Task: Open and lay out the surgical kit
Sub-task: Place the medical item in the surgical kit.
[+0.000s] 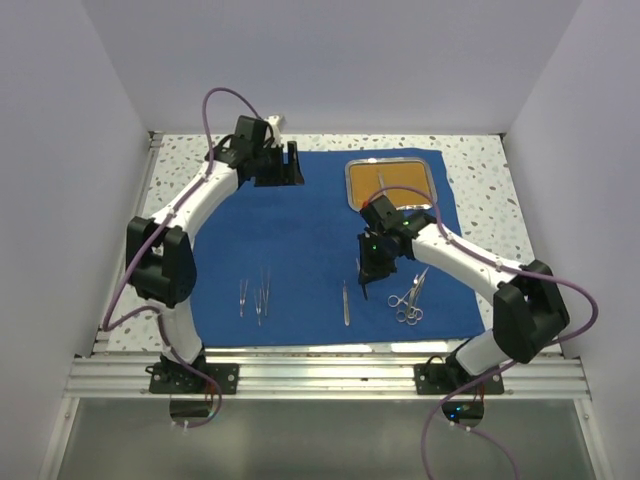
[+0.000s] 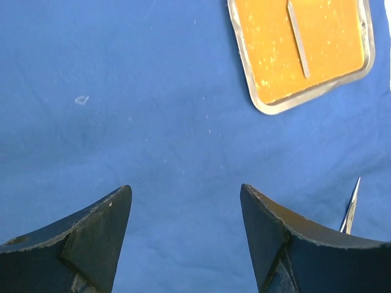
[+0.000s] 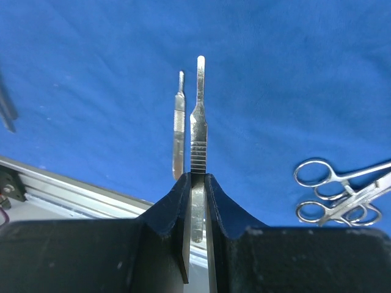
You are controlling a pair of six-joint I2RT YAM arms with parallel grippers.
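Note:
The royal-blue cloth [image 1: 300, 250] lies spread flat on the table. The steel tray [image 1: 348, 185] with an orange-brown inside sits at its back right and holds one thin silver instrument [image 2: 298, 39]. My right gripper [image 1: 366, 278] is shut on a silver scalpel handle [image 3: 198, 116], held just above the cloth beside a like handle [image 3: 178, 128] lying flat. Ringed scissors and forceps [image 1: 410, 300] lie to the right, and tweezers [image 1: 258, 295] to the left. My left gripper [image 1: 285, 165] is open and empty above the back of the cloth, left of the tray [image 2: 286, 107].
White walls close in the left, right and back. An aluminium rail [image 1: 330, 375] runs along the near edge, just beyond the cloth's front hem. A speckled tabletop [image 1: 480, 180] shows around the cloth. A thin instrument tip [image 2: 350, 207] shows beside the left gripper's right finger.

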